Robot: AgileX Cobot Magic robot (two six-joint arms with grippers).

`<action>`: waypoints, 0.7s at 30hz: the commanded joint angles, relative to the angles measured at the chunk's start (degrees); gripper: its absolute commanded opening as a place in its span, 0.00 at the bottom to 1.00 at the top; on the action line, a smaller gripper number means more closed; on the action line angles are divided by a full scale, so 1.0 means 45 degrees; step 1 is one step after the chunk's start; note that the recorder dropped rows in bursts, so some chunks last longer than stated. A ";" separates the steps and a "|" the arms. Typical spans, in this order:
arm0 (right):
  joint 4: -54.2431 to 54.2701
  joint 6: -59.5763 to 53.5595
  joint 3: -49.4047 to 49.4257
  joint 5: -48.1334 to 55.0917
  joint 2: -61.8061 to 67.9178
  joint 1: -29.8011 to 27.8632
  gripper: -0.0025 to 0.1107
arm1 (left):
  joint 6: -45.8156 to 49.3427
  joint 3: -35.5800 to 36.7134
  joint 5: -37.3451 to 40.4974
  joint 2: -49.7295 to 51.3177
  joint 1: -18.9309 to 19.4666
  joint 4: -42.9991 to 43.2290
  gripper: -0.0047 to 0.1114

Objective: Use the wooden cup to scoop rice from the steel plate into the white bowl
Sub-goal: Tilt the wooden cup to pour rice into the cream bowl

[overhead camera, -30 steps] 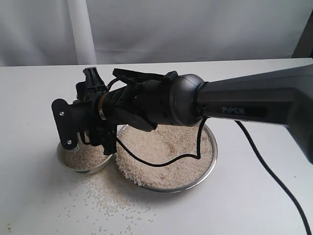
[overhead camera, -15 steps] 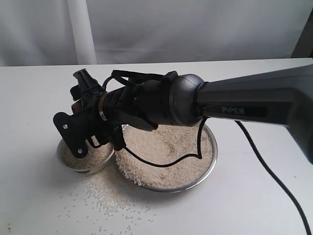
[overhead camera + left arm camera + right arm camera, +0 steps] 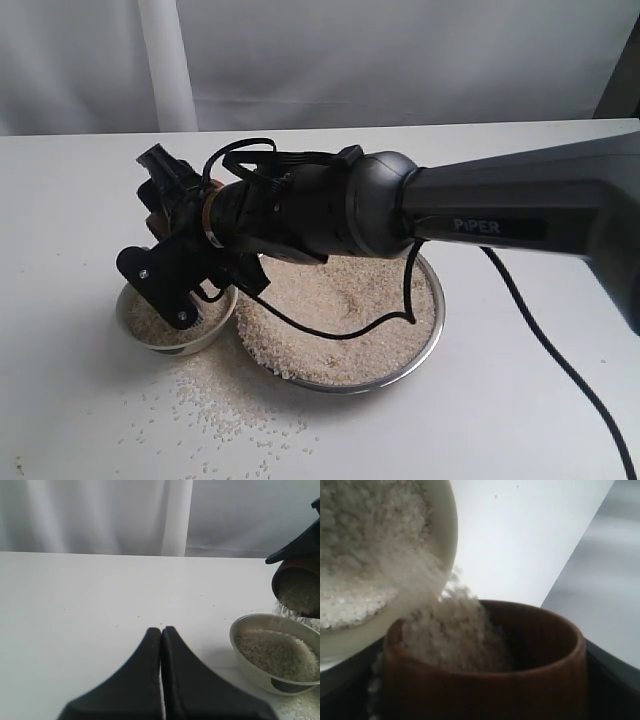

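My right gripper [image 3: 165, 228] reaches across to the left and is shut on the wooden cup [image 3: 151, 217], which the fingers mostly hide in the exterior view. The cup [image 3: 298, 586] is tipped over the white bowl [image 3: 241, 632], and rice [image 3: 285, 611] streams from its mouth into the bowl. Up close, the cup [image 3: 485, 682] still holds rice [image 3: 455, 632] beside the bowl's rim [image 3: 449, 530]. The bowl [image 3: 135, 333] is partly filled with grains. The steel plate [image 3: 432, 322] lies right of it, covered in rice [image 3: 340, 320]. My left gripper [image 3: 161, 630] is shut and empty, well above the table.
Loose grains [image 3: 215, 410] are scattered on the white table in front of the bowl and plate. The right arm's black cable [image 3: 560, 360] trails over the table at the right. A white post [image 3: 165, 65] stands at the back left.
The right wrist has rolled, tipping the cup further over the white bowl; its lower finger swung down across the bowl. The left gripper shows no earlier frame.
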 commanded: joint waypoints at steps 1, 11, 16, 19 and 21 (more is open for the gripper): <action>-0.0561 -0.0064 -0.0156 -0.0141 -0.0065 0.0009 0.02 | -0.0032 -0.0096 -0.0091 -0.0021 -0.0047 -0.0059 0.04; -0.2439 -0.0090 -0.0156 0.0420 -0.0065 0.0020 0.02 | -0.0032 -0.0096 -0.0091 -0.0021 -0.0047 -0.0059 0.04; -0.2928 -0.0090 -0.0156 0.0772 -0.0065 0.0121 0.02 | -0.0032 -0.0096 -0.0091 -0.0021 -0.0047 -0.0059 0.04; -0.2932 -0.0090 -0.0156 0.0772 -0.0065 0.0151 0.02 | -0.0032 -0.0096 -0.0091 -0.0021 -0.0047 -0.0059 0.04; -0.2995 -0.0090 -0.0179 0.0772 -0.0065 0.0150 0.02 | -0.0032 -0.0096 -0.0091 -0.0021 -0.0047 -0.0059 0.04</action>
